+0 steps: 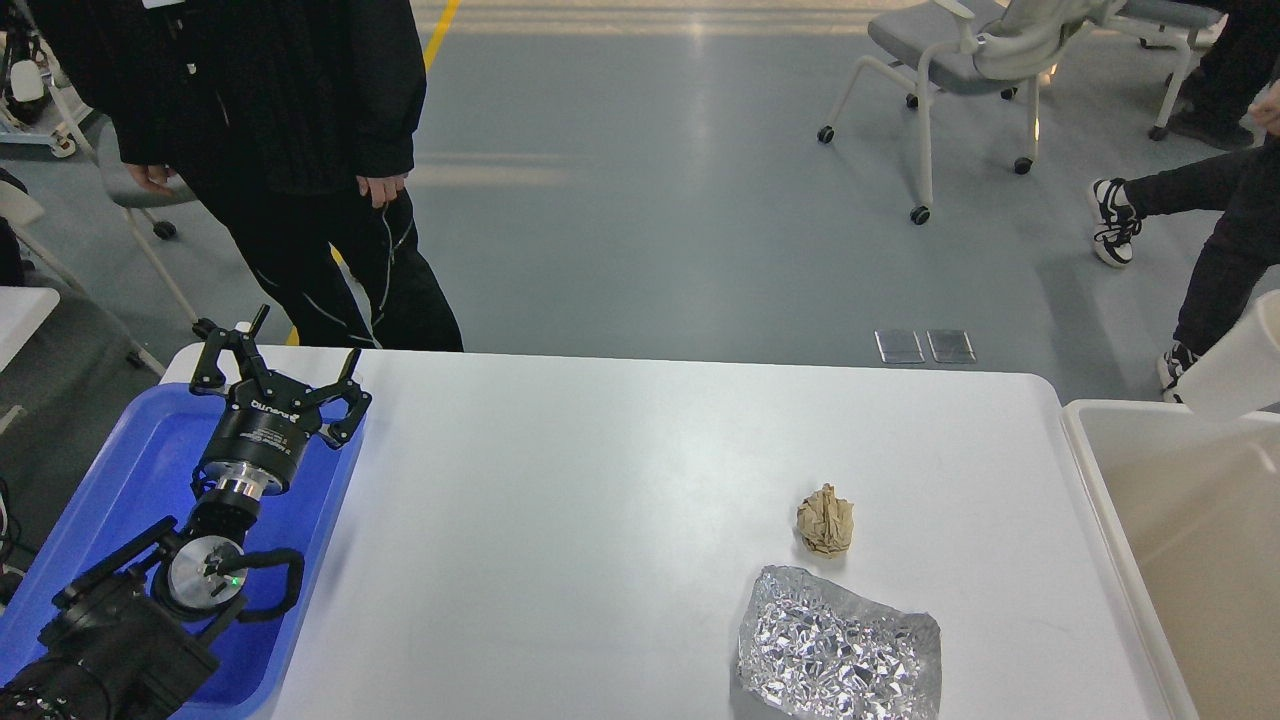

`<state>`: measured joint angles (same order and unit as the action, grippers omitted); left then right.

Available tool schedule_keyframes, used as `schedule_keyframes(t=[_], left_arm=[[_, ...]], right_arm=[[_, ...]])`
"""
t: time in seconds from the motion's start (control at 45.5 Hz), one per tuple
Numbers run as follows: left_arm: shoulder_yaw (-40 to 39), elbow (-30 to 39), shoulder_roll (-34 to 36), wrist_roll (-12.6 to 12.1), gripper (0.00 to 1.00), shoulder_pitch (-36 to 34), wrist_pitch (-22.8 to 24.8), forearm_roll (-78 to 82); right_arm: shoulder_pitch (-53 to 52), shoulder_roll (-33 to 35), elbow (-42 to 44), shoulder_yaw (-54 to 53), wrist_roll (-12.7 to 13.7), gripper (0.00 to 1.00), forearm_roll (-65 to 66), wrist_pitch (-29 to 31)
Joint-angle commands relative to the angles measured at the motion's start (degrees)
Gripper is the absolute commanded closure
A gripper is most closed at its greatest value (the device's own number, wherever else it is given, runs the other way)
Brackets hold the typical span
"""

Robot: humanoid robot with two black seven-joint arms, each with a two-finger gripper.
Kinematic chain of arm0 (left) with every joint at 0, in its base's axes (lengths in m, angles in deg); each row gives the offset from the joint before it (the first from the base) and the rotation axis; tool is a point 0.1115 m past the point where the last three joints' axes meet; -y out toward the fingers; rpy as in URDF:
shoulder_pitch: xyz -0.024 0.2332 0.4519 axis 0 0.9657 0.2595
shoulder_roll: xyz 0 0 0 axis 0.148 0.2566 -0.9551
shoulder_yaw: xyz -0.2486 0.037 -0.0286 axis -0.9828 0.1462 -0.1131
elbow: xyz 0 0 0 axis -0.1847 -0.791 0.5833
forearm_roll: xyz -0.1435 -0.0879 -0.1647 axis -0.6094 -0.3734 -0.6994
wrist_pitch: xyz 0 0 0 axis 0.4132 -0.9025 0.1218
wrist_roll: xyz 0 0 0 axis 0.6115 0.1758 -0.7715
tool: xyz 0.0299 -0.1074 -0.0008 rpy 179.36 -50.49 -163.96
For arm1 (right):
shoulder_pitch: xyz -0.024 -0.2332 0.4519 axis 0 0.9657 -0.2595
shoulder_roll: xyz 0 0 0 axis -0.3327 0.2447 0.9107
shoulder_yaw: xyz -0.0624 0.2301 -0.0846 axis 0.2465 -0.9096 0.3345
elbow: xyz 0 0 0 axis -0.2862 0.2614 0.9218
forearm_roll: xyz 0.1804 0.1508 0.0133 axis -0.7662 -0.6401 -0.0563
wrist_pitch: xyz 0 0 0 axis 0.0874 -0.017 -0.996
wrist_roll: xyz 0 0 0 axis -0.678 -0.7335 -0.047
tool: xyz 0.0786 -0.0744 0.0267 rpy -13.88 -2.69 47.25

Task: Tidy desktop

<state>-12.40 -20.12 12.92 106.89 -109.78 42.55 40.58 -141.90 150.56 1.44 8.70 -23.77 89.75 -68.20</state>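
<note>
Crinkled foil sheet (838, 655) beside crumpled paper wad (826, 521) on smooth desktop (600, 500)

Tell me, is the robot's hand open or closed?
Open. The left gripper hovers over the blue tray with its two fingers spread apart and nothing between them.

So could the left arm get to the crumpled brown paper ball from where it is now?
Probably not easily. The left gripper hangs open over the blue tray at the desktop's left edge, while the paper ball lies far right. Nothing blocks the path, but it looks like a long stretch.
</note>
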Motion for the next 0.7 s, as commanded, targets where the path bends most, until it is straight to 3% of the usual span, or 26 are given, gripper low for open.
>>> schedule_keyframes(t=[0.0, 0.242, 0.549, 0.681], left_arm=[[0.0, 0.1, 0.0, 0.0, 0.0, 0.1, 0.0, 0.0], [0.0, 0.0, 0.0, 0.0, 0.0, 0.0, 0.0, 0.0], [0.0, 0.0, 0.0, 0.0, 0.0, 0.0, 0.0, 0.0], [0.0, 0.0, 0.0, 0.0, 0.0, 0.0, 0.0, 0.0]], right_arm=[[10.6, -4.1, 13.1, -0.1, -2.4, 1.0, -13.9, -4.5], [21.4, -10.8, 23.4, -0.8, -4.0, 1.0, -25.2, -8.5], [31.1, -26.0, 49.5, -1.0, -6.1, 1.0, -35.4, -8.3], [33.2, -31.2, 56.3, -0.9, -6.6, 1.0, -36.5, -8.1]])
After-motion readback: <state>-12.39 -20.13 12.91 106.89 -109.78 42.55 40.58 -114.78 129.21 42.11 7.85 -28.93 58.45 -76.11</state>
